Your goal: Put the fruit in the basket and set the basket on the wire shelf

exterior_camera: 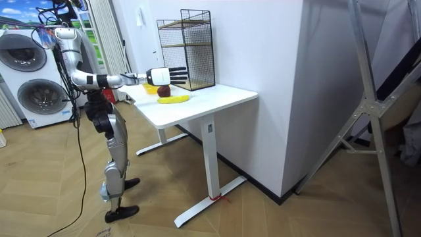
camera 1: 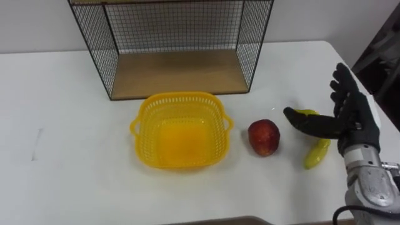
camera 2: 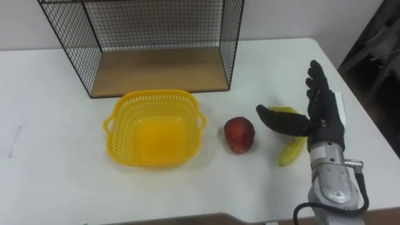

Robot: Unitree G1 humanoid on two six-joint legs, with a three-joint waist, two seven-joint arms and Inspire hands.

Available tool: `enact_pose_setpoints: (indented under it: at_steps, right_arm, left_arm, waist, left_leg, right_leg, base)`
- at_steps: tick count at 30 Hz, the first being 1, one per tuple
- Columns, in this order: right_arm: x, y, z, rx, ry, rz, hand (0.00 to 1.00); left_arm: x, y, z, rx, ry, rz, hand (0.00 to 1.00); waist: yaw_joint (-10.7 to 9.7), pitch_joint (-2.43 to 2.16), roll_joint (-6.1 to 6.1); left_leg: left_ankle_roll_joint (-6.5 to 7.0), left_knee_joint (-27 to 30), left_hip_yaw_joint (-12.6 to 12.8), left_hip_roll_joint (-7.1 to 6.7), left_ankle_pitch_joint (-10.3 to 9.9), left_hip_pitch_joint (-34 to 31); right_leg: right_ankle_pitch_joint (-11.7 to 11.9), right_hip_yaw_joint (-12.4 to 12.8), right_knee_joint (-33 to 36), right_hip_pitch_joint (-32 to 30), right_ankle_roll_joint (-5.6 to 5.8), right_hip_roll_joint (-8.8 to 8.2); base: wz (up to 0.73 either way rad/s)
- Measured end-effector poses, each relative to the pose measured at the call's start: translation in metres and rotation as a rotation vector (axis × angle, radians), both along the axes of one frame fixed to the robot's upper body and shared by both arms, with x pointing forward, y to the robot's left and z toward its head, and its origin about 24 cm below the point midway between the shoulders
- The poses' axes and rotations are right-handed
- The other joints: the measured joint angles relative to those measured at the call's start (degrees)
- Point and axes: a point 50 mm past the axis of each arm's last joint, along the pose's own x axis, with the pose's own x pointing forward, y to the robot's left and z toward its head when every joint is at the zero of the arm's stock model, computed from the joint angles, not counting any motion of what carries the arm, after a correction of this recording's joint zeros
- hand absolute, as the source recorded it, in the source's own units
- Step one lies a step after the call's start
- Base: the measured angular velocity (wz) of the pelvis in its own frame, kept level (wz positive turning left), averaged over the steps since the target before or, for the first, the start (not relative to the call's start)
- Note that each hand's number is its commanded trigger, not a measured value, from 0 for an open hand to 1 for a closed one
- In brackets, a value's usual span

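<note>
1. While the robot is standing at the long front side of the white worktop [camera 1: 62, 125], it is holding its right arm out level over the surface, with the right hand [camera 1: 353, 115] hanging above the banana [camera 1: 317, 155] and clear of it in the room view.
2. The hand is showing straight, spread fingers, its thumb pointing toward the red apple [camera 1: 264, 137], and it is gripping nothing.
3. Apple and banana are lying on the worktop outside the yellow basket [camera 1: 181, 98], the apple just beside its right rim.
4. The wire shelf [camera 1: 175, 72] is standing behind the basket by the wall, and washing machines [exterior_camera: 29, 79] are sitting behind the robot on the wooden floor [exterior_camera: 263, 210].
</note>
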Motion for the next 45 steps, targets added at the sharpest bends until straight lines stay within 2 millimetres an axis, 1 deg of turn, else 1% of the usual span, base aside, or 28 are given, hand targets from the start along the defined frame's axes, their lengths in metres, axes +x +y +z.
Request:
enact_pose_setpoints:
  at_steps: [4,6,9,11,14,17,21,24,26,31,36,41,45]
  right_arm:
    - [0.002,0.013,-0.004,-0.003,0.024,0.096,0.00]
    - [0.002,0.017,-0.007,0.003,0.048,0.129,0.00]
    - [0.001,0.020,-0.016,0.011,0.098,0.167,0.00]
    - [-0.001,0.023,-0.026,0.019,0.147,0.183,0.00]
    - [-0.002,0.029,-0.033,0.028,0.181,0.218,0.00]
    - [-0.002,0.032,-0.033,0.037,0.184,0.239,0.00]
    - [-0.002,0.033,-0.034,0.053,0.186,0.258,0.00]
    - [-0.002,0.034,-0.033,0.055,0.183,0.260,0.00]
    - [-0.002,0.034,-0.033,0.054,0.181,0.261,0.00]
    - [-0.002,0.034,-0.033,0.038,0.184,0.264,0.00]
    - [-0.002,0.034,-0.034,0.019,0.191,0.268,0.00]
    - [-0.005,0.031,-0.043,0.004,0.235,0.257,0.00]
    - [-0.006,0.031,-0.045,-0.016,0.247,0.257,0.00]
  left_arm:
    - [0.008,-0.001,0.000,-0.001,-0.012,-0.011,0.00]
    - [0.007,-0.001,0.000,-0.002,-0.009,-0.011,0.00]
    - [0.008,-0.001,0.000,-0.003,-0.011,-0.012,0.00]
    - [0.010,-0.003,0.000,-0.008,-0.011,-0.032,0.00]
    - [0.008,-0.005,-0.002,-0.013,0.004,-0.047,0.00]
    - [0.008,-0.006,-0.002,-0.014,0.005,-0.047,0.00]
    - [0.006,-0.006,-0.002,-0.020,0.011,-0.046,0.00]
    - [0.005,-0.006,-0.002,-0.026,0.015,-0.048,0.00]
    - [0.006,-0.006,-0.002,-0.029,0.013,-0.049,0.00]
    - [0.006,-0.006,-0.002,-0.030,0.016,-0.049,0.00]
    - [0.004,-0.006,-0.002,-0.027,0.021,-0.047,0.00]
    - [0.004,-0.006,-0.002,-0.023,0.019,-0.046,0.00]
    - [0.004,-0.005,-0.002,-0.020,0.018,-0.046,0.00]
  waist:
    - [0.3,-0.01,-0.32]
    - [0.6,-0.04,-0.53]
    - [1.2,-0.06,-1.03]
    - [1.4,0.00,-1.41]
    - [1.5,-0.01,-1.56]
    - [1.5,-0.06,-1.57]
    - [1.5,-0.06,-1.52]
    - [1.5,-0.06,-1.47]
    - [1.7,-0.20,-1.35]
    - [1.5,-0.20,-1.11]
    - [1.4,-0.17,-1.18]
    - [1.3,-0.18,-1.39]
    - [1.3,-0.15,-1.68]
  left_leg:
    - [0.00,0.6,-0.3,0.01,0.0,-0.8]
    - [0.00,0.7,-0.3,0.01,0.0,-0.8]
    - [0.01,1.1,-0.6,0.06,0.0,-1.0]
    - [0.02,1.3,-0.6,0.11,0.0,-1.2]
    - [0.02,1.5,-0.7,0.13,0.0,-1.3]
    - [0.02,1.7,-0.8,0.14,0.0,-1.7]
    - [0.11,2.2,-0.9,0.14,-0.1,-2.0]
    - [0.18,2.6,-1.3,0.13,-0.2,-2.3]
    - [0.18,2.9,-1.6,0.13,-0.2,-2.9]
    - [0.20,3.1,-1.8,0.14,-0.1,-3.0]
    - [0.20,3.1,-1.9,0.16,-0.1,-2.9]
    - [0.20,3.1,-1.9,0.15,-0.2,-2.8]
    - [0.20,3.1,-1.9,0.15,-0.2,-2.9]
  right_leg:
    - [0.0,-0.6,0.0,-0.3,0.00,0.00]
    - [0.0,-0.7,0.0,-0.2,0.00,0.00]
    - [0.0,-1.3,0.1,-0.1,0.00,0.00]
    - [0.0,-1.4,0.1,-0.2,0.00,0.00]
    - [0.0,-1.5,0.1,-0.2,-0.01,0.00]
    - [0.0,-1.7,0.1,-0.4,-0.05,0.00]
    - [0.1,-1.7,0.1,-0.4,-0.10,0.00]
    - [0.1,-2.2,0.1,-0.4,-0.10,0.01]
    - [0.1,-2.5,0.2,-0.6,-0.14,0.02]
    - [0.1,-2.8,0.2,-0.6,-0.19,0.01]
    - [0.1,-2.9,0.2,-0.4,-0.19,0.02]
    - [0.1,-2.9,0.2,-0.2,-0.19,0.02]
    - [0.1,-2.9,0.2,-0.3,-0.19,0.02]
  base:
    - [0.05]
    - [0.02]
    - [0.04]
    - [0.00]
    - [0.00]
    - [0.00]
    - [0.00]
    - [0.07]
    - [0.06]
    - [0.00]
    - [0.00]
    - [0.00]
    - [0.00]
